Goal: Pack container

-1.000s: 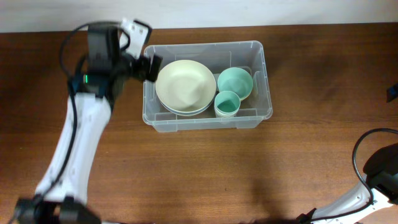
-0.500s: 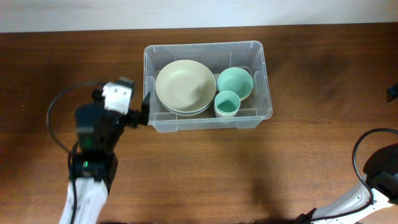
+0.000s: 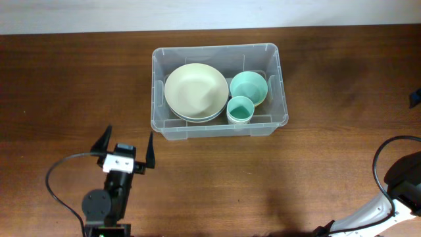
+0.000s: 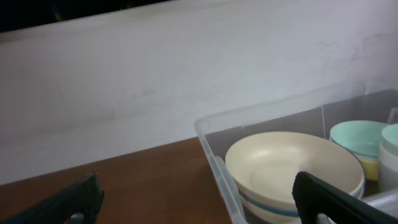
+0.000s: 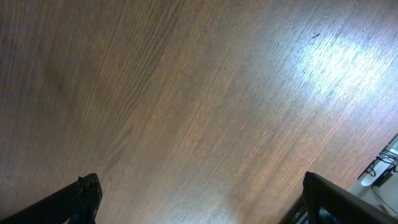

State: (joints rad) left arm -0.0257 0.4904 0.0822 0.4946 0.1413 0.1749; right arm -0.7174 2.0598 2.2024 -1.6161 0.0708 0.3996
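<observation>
Left pincer (image 3: 129, 132) spread wide, empty, container (image 3: 217, 128) apart, ahead and to its right

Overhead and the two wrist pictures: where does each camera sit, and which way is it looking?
Overhead: above the table, looking down on the container; left gripper and right arm show.
Left wrist: behind the left gripper, low, facing the container's side and cream bowl; own fingers show.
Right wrist: behind the right gripper, seen open, facing the table's wood.
Shared: overhead and left wrist both show container and cream bowl.
</observation>
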